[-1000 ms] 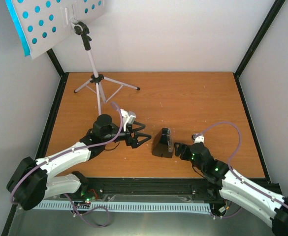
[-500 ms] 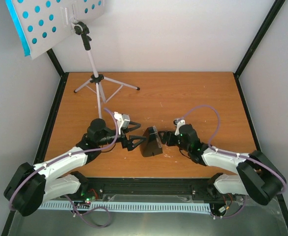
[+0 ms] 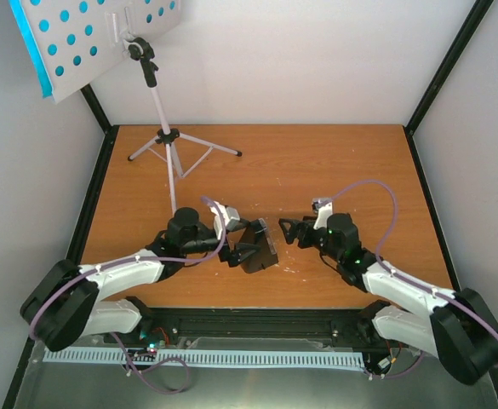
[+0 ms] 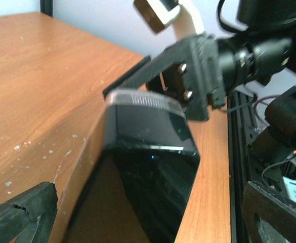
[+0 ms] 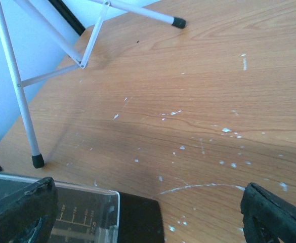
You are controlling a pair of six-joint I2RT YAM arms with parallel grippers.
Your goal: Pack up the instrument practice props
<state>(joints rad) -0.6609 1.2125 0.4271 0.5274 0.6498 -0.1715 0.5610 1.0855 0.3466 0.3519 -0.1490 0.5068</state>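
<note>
The small black metronome (image 3: 264, 252) with its clear cover stands upright on the table near the front middle. My left gripper (image 3: 245, 243) is open, its fingers standing on either side of the metronome (image 4: 148, 162) without closing on it. My right gripper (image 3: 289, 232) is open just right of it, with only a corner of the metronome (image 5: 92, 215) near its left finger. The white music stand (image 3: 161, 115) stands at the back left on its tripod. Its hole-punched desk (image 3: 104, 38) has cyan showing through its holes and along one edge.
The stand's tripod legs (image 5: 21, 96) spread across the back left of the wooden table (image 3: 334, 170). Black frame posts stand at the back corners. A black rail and cables run along the front edge (image 4: 239, 147). The right arm's wrist (image 4: 203, 71) is to the right of the metronome.
The right gripper pushed the metronome leftward, then opened and drew back to the right. The left gripper moved right, so its open fingers now flank the metronome.
</note>
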